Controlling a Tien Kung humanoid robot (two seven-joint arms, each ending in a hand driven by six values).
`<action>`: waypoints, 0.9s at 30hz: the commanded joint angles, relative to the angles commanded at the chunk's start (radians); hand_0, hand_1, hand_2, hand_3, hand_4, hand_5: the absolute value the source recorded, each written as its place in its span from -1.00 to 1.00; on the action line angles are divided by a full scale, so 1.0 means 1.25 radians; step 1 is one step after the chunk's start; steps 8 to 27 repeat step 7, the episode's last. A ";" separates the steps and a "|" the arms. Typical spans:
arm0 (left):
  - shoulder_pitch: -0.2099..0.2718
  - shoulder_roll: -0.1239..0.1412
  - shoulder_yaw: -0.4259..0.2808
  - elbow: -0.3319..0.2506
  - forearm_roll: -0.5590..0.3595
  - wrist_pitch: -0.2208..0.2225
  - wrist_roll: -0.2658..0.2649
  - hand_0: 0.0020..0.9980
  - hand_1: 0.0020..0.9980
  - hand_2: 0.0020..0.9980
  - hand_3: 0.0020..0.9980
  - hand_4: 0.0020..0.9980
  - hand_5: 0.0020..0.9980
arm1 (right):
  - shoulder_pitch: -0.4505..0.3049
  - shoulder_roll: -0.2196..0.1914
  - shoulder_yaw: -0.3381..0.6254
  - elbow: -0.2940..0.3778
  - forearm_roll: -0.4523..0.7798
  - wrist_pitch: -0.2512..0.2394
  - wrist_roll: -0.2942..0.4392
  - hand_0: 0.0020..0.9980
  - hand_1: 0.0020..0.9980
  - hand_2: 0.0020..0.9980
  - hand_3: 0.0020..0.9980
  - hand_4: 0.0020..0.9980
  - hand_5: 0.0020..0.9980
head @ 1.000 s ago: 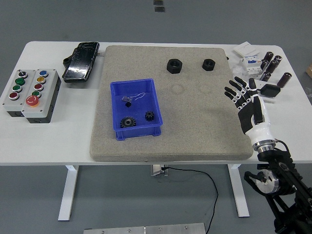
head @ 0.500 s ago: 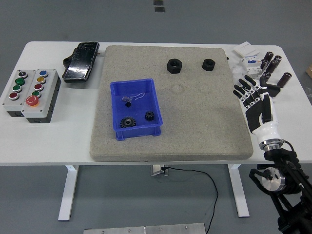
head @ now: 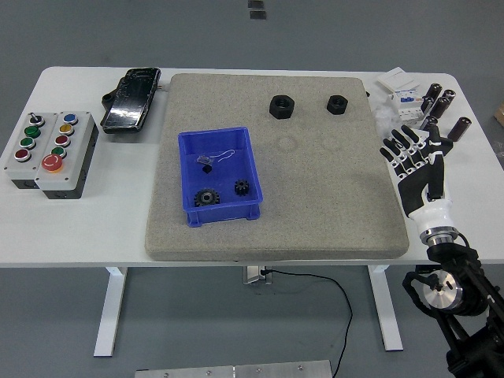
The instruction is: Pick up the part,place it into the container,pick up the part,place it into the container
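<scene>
Hand (head: pixel 416 172) (right) open, empty.

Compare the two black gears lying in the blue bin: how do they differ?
The left gear is larger and lies at the blue bin's near wall; the right gear is smaller and sits farther right and slightly farther back. Both are black, toothed, lying flat on the bin floor, apart from each other.

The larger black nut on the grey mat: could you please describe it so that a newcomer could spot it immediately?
Start at the grey mat covering the table's middle and look along its far edge, beyond the blue bin. Two black hex nuts sit there; the larger nut is the left one, nearer the bin than the smaller nut.
</scene>
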 joint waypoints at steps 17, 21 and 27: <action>-0.002 0.003 -0.006 0.000 0.005 0.000 0.000 0.35 0.34 0.19 0.24 0.39 -0.37 | -0.004 0.003 0.011 -0.002 0.001 -0.007 -0.008 0.53 0.41 0.46 0.37 0.86 0.53; -0.002 0.003 -0.006 0.000 0.005 0.000 0.000 0.35 0.34 0.19 0.24 0.39 -0.37 | -0.004 0.003 0.011 -0.002 0.001 -0.007 -0.008 0.53 0.41 0.46 0.37 0.86 0.53; -0.002 0.003 -0.006 0.000 0.005 0.000 0.000 0.35 0.34 0.19 0.24 0.39 -0.37 | -0.004 0.003 0.011 -0.002 0.001 -0.007 -0.008 0.53 0.41 0.46 0.37 0.86 0.53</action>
